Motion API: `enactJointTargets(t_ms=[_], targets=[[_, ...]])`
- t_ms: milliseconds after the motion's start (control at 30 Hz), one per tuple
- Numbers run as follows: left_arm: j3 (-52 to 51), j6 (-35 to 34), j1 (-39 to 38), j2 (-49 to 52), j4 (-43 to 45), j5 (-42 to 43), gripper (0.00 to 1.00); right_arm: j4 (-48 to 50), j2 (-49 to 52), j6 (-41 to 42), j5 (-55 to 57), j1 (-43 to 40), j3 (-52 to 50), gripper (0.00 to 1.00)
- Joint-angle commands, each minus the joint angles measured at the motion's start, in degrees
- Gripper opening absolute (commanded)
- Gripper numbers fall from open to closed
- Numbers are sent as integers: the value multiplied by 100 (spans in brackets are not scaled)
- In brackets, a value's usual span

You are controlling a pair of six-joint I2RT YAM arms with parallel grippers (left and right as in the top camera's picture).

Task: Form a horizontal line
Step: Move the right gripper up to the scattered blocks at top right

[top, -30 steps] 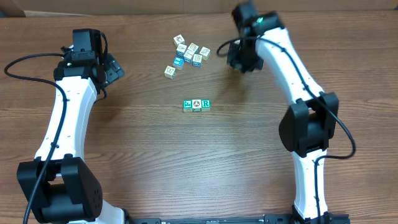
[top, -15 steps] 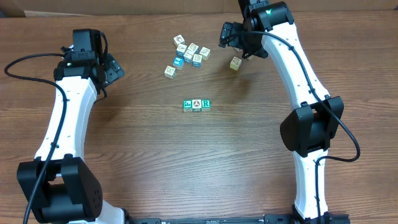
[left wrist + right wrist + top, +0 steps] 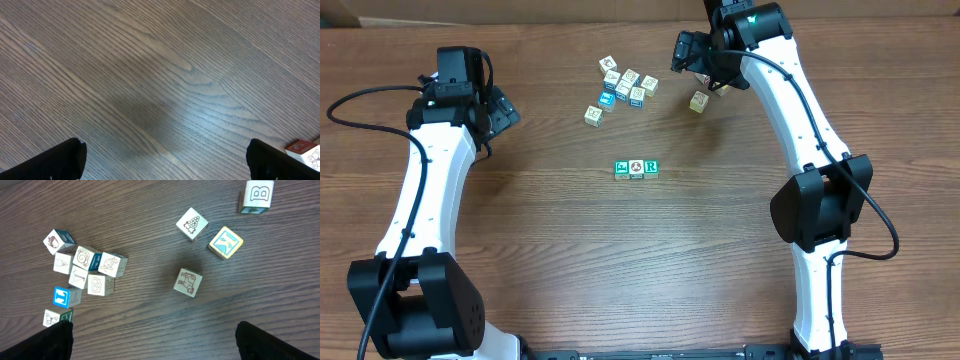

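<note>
We see the right gripper (image 3: 696, 66) at the far right, jaws wide apart and empty, with a cream cube (image 3: 698, 101) lying loose just near of it. The left gripper (image 3: 502, 110), far left, is spread apart too. The horizontal line (image 3: 636, 168), three touching cubes, sits mid-table, well apart from both

Table (image 3: 570, 250): brown wood grain, filling the frame.
Loose cluster (image 3: 628, 85): several small picture cubes bunched at upper centre, some touching.
Stray cube (image 3: 593, 115): cream, just lower left of the cluster.
Lone cube (image 3: 698, 101): cream, right of the cluster, apart.
</note>
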Motion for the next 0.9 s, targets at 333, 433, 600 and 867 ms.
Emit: enactJointTargets(t_ms=[333,433,600,867], targets=[[35,4,-44,-20,2,15,100,-17,-57,949,890,-13,-42,98],[35,4,-44,-20,4,15,100,28,-57,1268,986,-13,-149,98],[35,4,-44,-20,4,15,100,404,-57,1440,979,-13,-522,98],[35,4,-44,-20,2,15,100,1342,-57,1545,977,-11,-1340,100]])
